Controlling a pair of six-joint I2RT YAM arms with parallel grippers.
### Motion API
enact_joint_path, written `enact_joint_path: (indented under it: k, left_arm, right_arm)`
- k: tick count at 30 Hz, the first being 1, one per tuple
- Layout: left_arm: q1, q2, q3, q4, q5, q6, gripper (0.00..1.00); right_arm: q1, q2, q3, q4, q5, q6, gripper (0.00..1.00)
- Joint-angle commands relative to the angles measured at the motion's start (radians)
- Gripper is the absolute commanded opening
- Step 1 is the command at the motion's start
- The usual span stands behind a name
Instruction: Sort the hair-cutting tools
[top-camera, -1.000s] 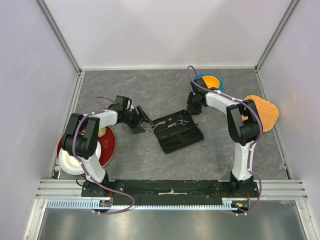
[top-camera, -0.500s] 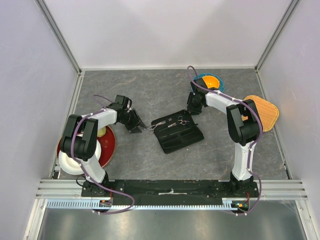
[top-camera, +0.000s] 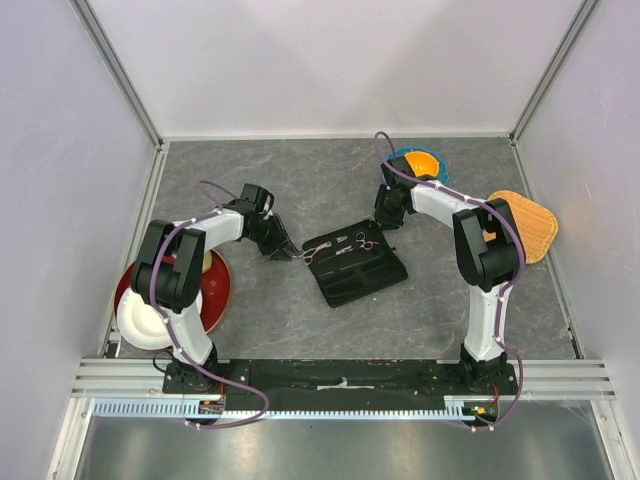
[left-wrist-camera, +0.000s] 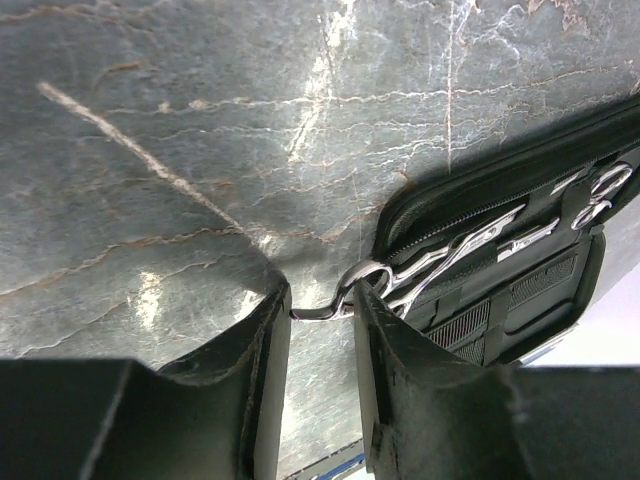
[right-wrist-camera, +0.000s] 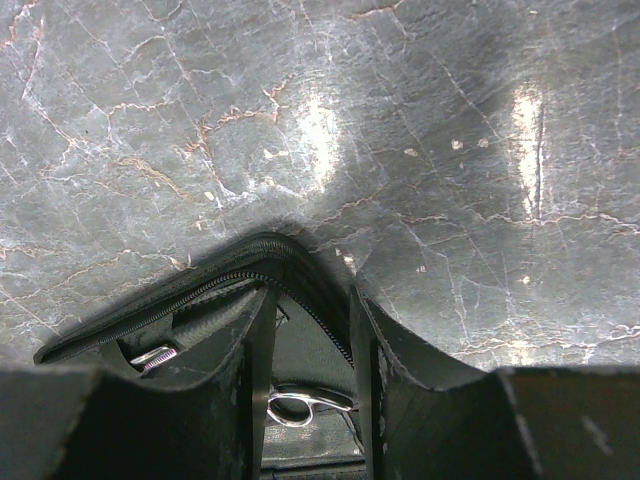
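An open black case (top-camera: 357, 265) lies mid-table. One silver scissors (top-camera: 312, 254) sticks out of its left end. My left gripper (top-camera: 285, 248) is closing on that scissors' handle: in the left wrist view the hooked tang and finger loop (left-wrist-camera: 345, 298) sit between my fingertips (left-wrist-camera: 268, 325), and the blades lie on the case (left-wrist-camera: 520, 300). A second scissors (top-camera: 363, 242) rests inside the case, also seen in the left wrist view (left-wrist-camera: 590, 195). My right gripper (top-camera: 386, 222) is closing on the case's zippered rim (right-wrist-camera: 300, 290); a scissors loop (right-wrist-camera: 295, 408) shows below it. No combs show.
A red plate (top-camera: 215, 290) with a white bowl (top-camera: 140, 325) sits at the near left by the left arm. A blue dish with an orange bowl (top-camera: 422, 162) stands at the back right. An orange woven tray (top-camera: 530, 225) lies at the right wall.
My left gripper drew a little left, then shifted back right and turned. The case and my right gripper have not moved.
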Motion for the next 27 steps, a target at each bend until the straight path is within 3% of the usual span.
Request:
enact_joint_path:
  k: [1,10,13,27]
  left_arm:
    - [-0.018,0.041,0.047,-0.039,-0.059,0.05,0.36]
    - [-0.038,0.058,0.076,-0.05,-0.05,0.05,0.22]
    - [-0.046,0.065,0.095,-0.051,-0.039,0.049,0.14]
    - [-0.075,0.118,0.17,-0.047,0.019,0.027,0.1]
  right_arm:
    - [0.018,0.069,-0.022,-0.038,-0.003,0.013,0.42]
    - [0.018,0.075,-0.019,-0.038,-0.008,0.015,0.4]
    - [0.017,0.075,-0.017,-0.038,-0.008,0.015,0.37]
    - [0.018,0.077,-0.019,-0.037,-0.022,0.015,0.36]
